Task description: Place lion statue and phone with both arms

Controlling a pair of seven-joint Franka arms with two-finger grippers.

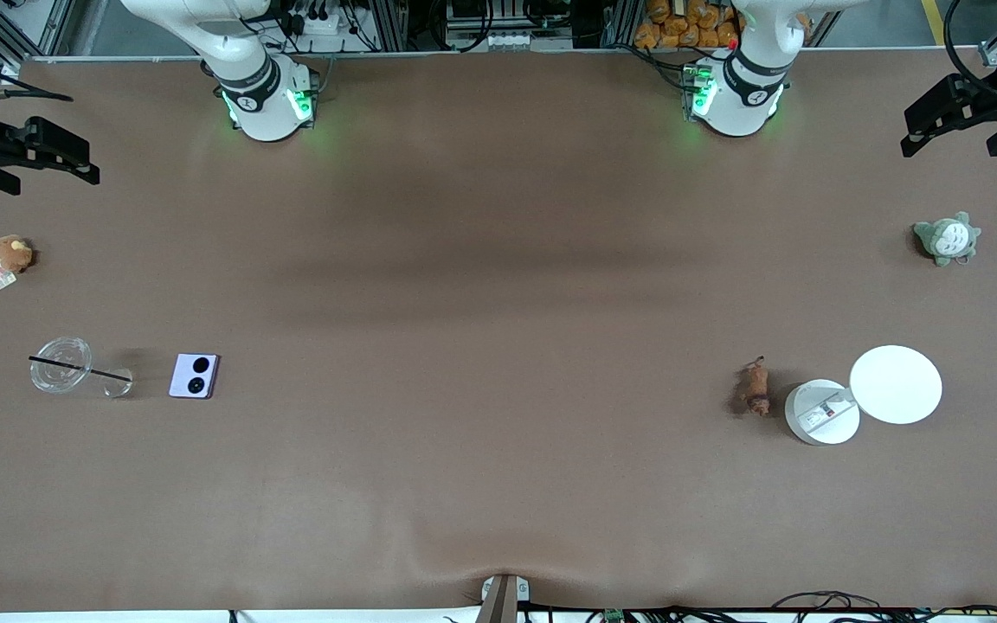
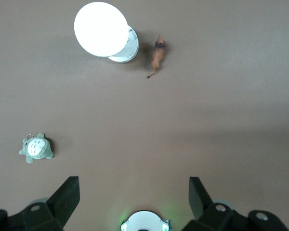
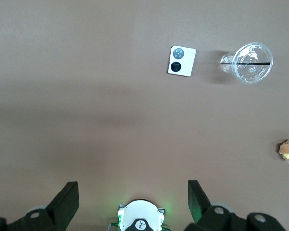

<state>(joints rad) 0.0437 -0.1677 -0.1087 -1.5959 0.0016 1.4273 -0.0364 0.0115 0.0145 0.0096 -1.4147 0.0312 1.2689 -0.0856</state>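
A wide brown table (image 1: 498, 484) seen from a high camera, with two white robot arms based along the top edge of the frame. Both arms wait, raised high and holding nothing.

The right gripper (image 1: 31, 156) shows at the upper left edge of the front view, its two dark fingers (image 3: 65, 199) spread wide apart. The left gripper (image 1: 957, 121) shows at the upper right edge, its fingers (image 2: 67, 197) likewise spread wide.

The phone (image 1: 194, 375) (a small lavender square with two black camera circles facing up) lies flat in the lower left part of the front view, toward the right arm's end of the table. Just beside it, closer to the frame's left edge, lies a clear plastic cup (image 1: 61, 364) with a black straw (image 1: 83, 370) across it. Higher at the left edge sits a round brown plush toy (image 1: 11, 253).

The lion statue (image 1: 755, 387), tiny and reddish-brown, lies in the lower right part of the front view, just beside a white round box (image 1: 820, 413). The box's white lid (image 1: 895, 384) rests against it. A grey-green plush (image 1: 947, 238) sits higher, near the right edge.
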